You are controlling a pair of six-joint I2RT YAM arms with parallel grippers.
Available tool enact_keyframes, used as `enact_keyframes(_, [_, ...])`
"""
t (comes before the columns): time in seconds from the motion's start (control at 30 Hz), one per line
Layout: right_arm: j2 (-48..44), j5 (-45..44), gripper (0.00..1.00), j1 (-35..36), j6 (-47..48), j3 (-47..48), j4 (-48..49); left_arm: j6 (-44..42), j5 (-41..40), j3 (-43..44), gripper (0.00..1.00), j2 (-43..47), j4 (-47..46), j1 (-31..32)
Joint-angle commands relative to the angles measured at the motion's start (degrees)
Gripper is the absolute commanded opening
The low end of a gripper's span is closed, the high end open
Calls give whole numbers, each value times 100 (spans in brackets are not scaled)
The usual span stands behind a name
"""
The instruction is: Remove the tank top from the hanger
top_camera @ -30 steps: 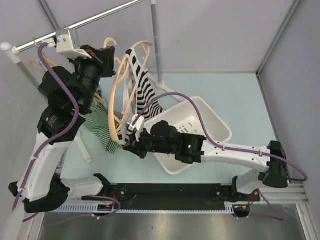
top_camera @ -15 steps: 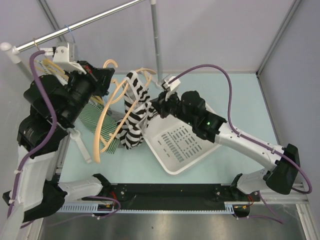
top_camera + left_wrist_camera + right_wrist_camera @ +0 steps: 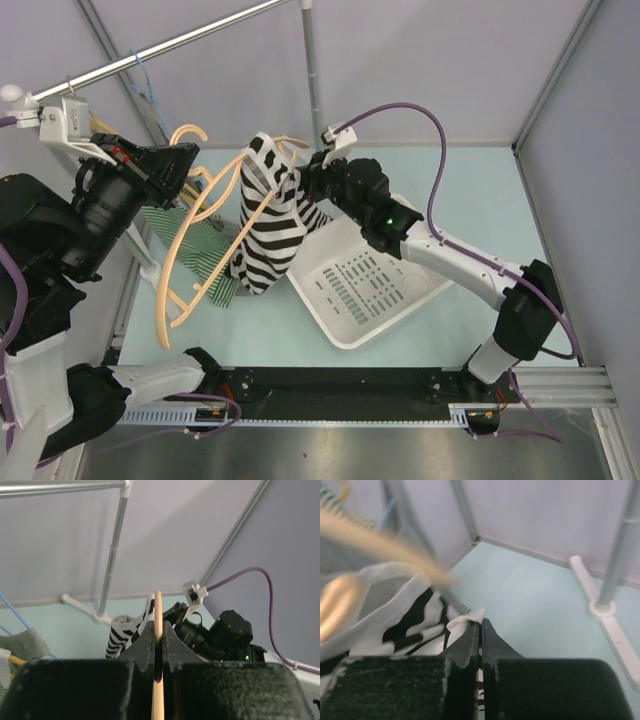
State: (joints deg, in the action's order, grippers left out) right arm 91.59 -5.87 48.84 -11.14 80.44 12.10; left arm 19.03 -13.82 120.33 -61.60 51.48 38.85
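A black-and-white striped tank top hangs bunched on a pale wooden hanger above the table's left half. My left gripper is shut on the hanger near its hook. In the left wrist view the wooden rod runs straight up between the jaws of the left gripper, with the tank top behind. My right gripper is shut on the top's upper edge. In the right wrist view its jaws pinch white-hemmed fabric, with the hanger a blur at upper left.
A white basket sits tilted at centre right, under the right arm. A green-striped garment lies behind the hanger. The clothes rail crosses the top left, with a blue hanger on it. An upright post stands behind the tank top.
The right arm swung from low beside the basket up to behind the tank top, still gripping it. The left arm drew the hanger slightly left and down in the top view. The top now hangs lower and more bunched.
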Motion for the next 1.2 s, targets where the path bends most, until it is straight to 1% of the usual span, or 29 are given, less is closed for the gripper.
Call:
enact_keyframes(0.0, [254,-626,0,-489,-555,384,442,-241,-313,-133,0,8,116,0])
enact_keyframes(0.03, [315,-643,0,-559,-678,445,416,-276,-392,-124,0,-9,177,0])
enact_keyframes(0.13, [394,-661,0,-709,-583,708,311,-320,-489,-19,0,-141,520,0])
enact_keyframes(0.27, [412,-652,0,-893,-469,912,161,-364,-831,-133,0,-45,635,0])
enact_keyframes(0.43, [316,-258,0,-990,-495,990,319,-514,-1052,-563,0,341,170,-9])
enact_keyframes(0.53, [324,-99,0,-947,-433,1289,390,-611,-1096,-783,0,517,-59,0])
enact_keyframes(0.57, [342,-12,0,-938,-390,1664,381,-637,-1053,-914,0,640,-242,0])
enact_keyframes(0.67, [412,42,0,-876,-232,2228,180,-663,-991,-1152,0,860,-428,0])
enact_keyframes(0.7, [421,59,0,-859,-118,2674,109,-663,-1017,-1213,0,895,-455,0])
enact_keyframes(0.8, [447,103,0,-692,215,3501,-198,-663,-1052,-1284,0,1019,-499,-9])
enact_keyframes(0.93, [325,103,0,-288,656,4294,-409,-681,-1008,-1346,0,1089,-517,-9])
enact_keyframes(0.97, [324,147,0,-235,709,4443,-453,-690,-999,-1363,0,1089,-517,-9])
enact_keyframes(1.0, [324,191,0,-200,744,4793,-506,-698,-999,-1381,0,1098,-525,0])
enact_keyframes(1.17, [316,341,0,-15,920,5586,-753,-734,-929,-1521,0,1115,-692,0])
